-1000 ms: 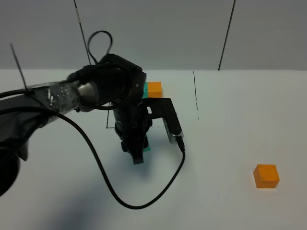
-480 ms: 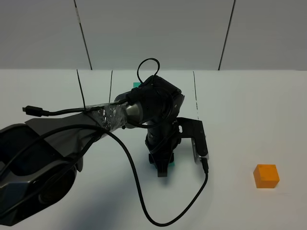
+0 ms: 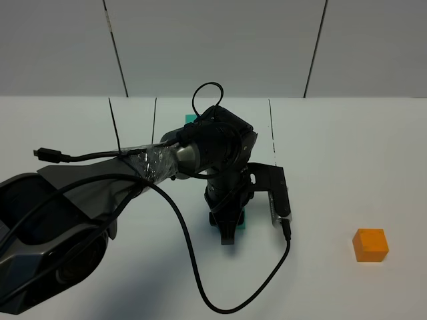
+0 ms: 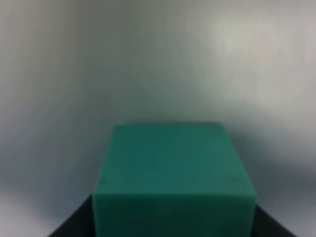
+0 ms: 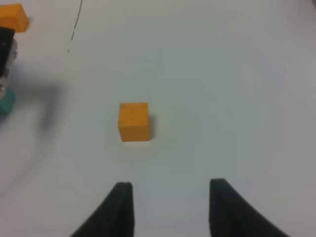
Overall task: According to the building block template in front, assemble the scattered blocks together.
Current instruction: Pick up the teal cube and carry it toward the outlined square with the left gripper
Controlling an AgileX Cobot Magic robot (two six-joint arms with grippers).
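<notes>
**Desk:** Where's your left arm sitting?

**Operator:** My left arm (image 3: 200, 150) reaches in from the near left of the high view to the middle of the table (image 3: 347, 167). The wrist is bent over, so the left gripper (image 3: 227, 233) points straight down. Its fingers are clamped on the teal cube (image 4: 175, 173). On my wrist feed the cube fills the space between the dark fingertips. From above I only get a teal sliver beside the gripper, and I can't tell whether the cube is touching the table.

**Desk:** And the right side?

**Operator:** The right gripper (image 5: 170, 207) has its fingers spread with nothing between them. It looks down at the orange cube (image 5: 134, 121), which sits alone on the table, well away from the fingers and well apart from the teal cube.

**Desk:** Template?

**Operator:** The building block template (image 3: 191, 118) is at the far side behind my left arm. Only its teal corner shows from above.
</notes>
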